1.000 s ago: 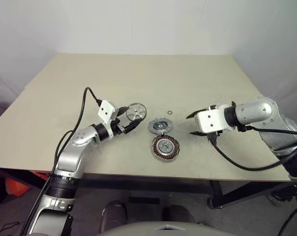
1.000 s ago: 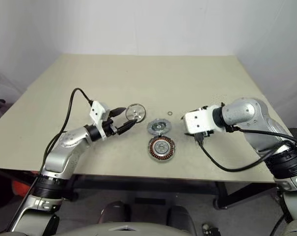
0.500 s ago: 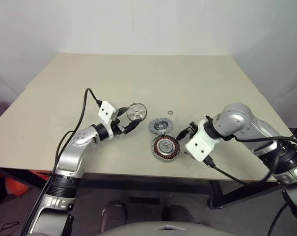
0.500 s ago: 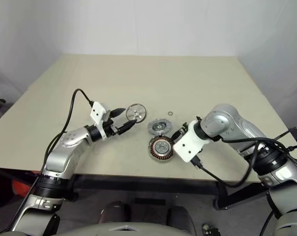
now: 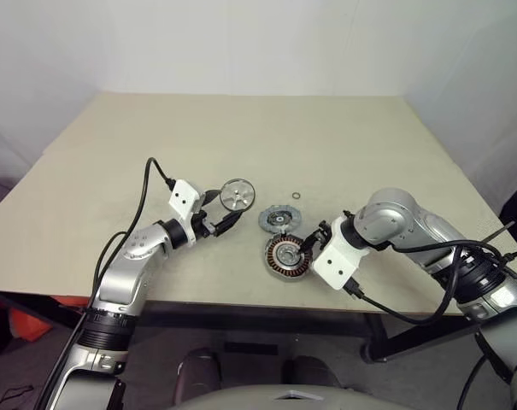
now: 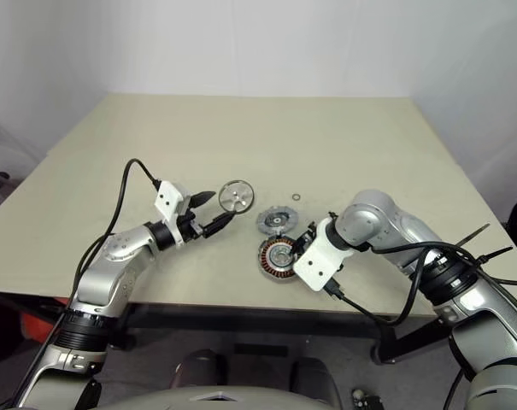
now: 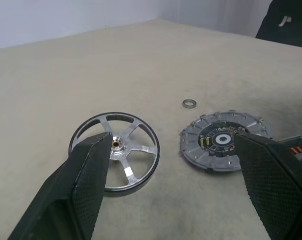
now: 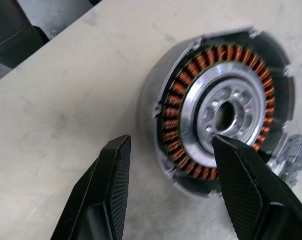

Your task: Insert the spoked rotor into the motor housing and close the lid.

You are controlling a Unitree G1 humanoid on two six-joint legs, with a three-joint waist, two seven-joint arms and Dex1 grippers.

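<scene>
Copper windings are showing in the motor housing [image 5: 287,256], sitting near the front edge of the beige table [image 5: 241,137], but our right gripper [image 5: 312,245] is covering its rim at three o'clock. We are holding that gripper's fingers [image 8: 243,187] half apart around the rim, one over the hub and one outside the wall; we cannot tell whether they are touching it. The lid [image 5: 279,219] is lying dark face up just at twelve o'clock of the housing, with a small ring [image 5: 296,197] beyond it. The spoked rotor [image 5: 237,195] is resting at ten o'clock. Our left gripper [image 5: 225,213] is gaping wide and empty beside it. We are reading no writing anywhere. White walls [image 5: 241,43] are closing the room.
</scene>
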